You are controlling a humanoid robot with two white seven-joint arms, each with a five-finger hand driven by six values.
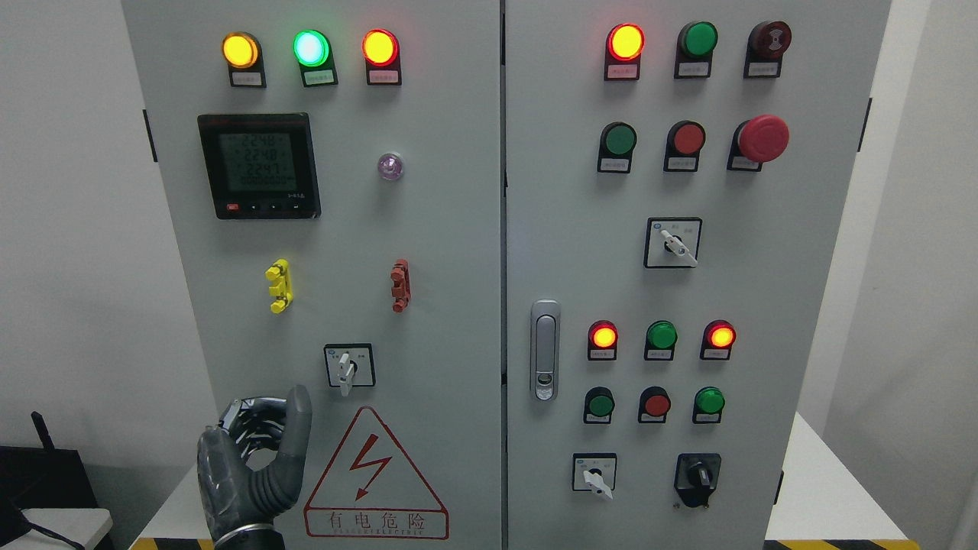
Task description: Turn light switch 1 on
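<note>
At lower left of the grey cabinet, left hand is raised in front of the left door, fingers curled inward toward the upright thumb, gripping nothing. Rotary switch sits just up and right of the thumb tip, not touched, white lever pointing down. Which switch is "1" I can't tell; labels too small to read. Warning triangle is directly below that switch, beside the hand. Digital meter is lit upper left, three lamps above it glowing yellow, green, red. Door latch is on the right door's left edge.
</note>
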